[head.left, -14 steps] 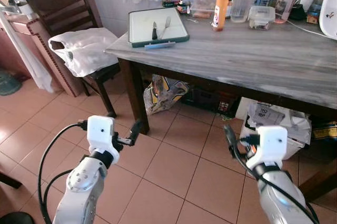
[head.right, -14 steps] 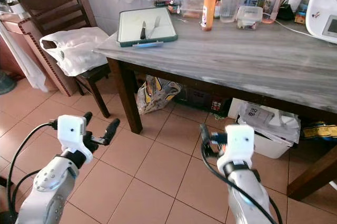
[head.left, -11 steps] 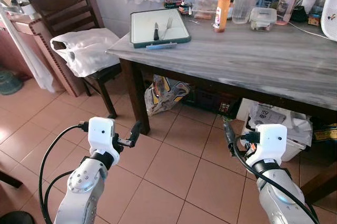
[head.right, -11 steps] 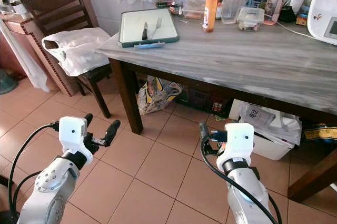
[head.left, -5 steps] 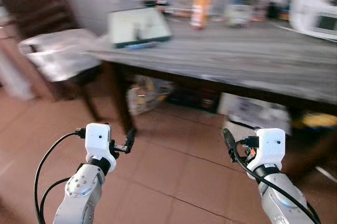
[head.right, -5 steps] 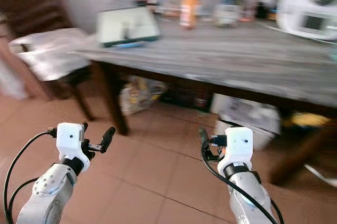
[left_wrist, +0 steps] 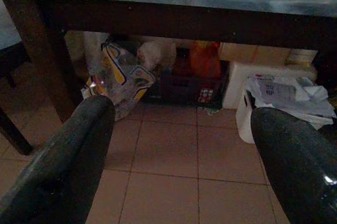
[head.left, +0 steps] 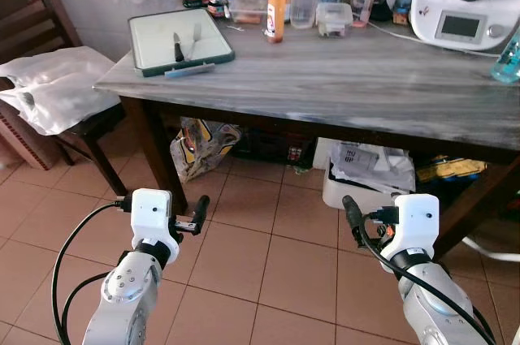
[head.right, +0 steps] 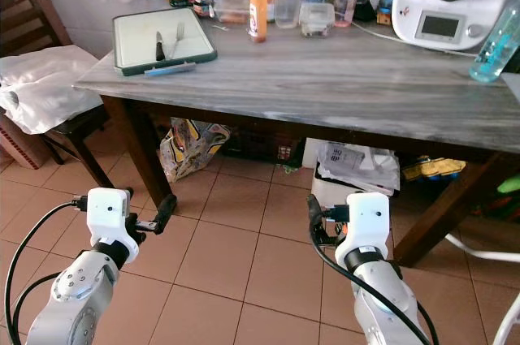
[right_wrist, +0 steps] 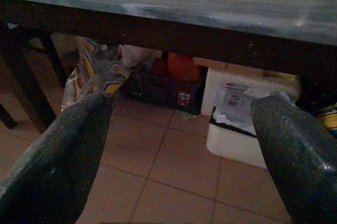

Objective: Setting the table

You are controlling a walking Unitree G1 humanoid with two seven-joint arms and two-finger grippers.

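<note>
While both arms are held out at about table-top height, left gripper (left_wrist: pixel 179 129) & right gripper (right_wrist: pixel 179 129) are spread, empty. Knife (head.left: pixel 178 46) & fork (head.left: pixel 195 35) lie on the tray (head.left: pixel 146 63) at the table's (head.left: pixel 341 85) far-left corner. Likely light, stiff, slick metal; take by handles.

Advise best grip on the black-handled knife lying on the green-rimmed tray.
Probably the black handle of the black-handled knife, pinched across its width from above: it lies flat on the green-rimmed tray, handle towards the robot, a fork close beside it. Left gripper is nearer that end.
</note>
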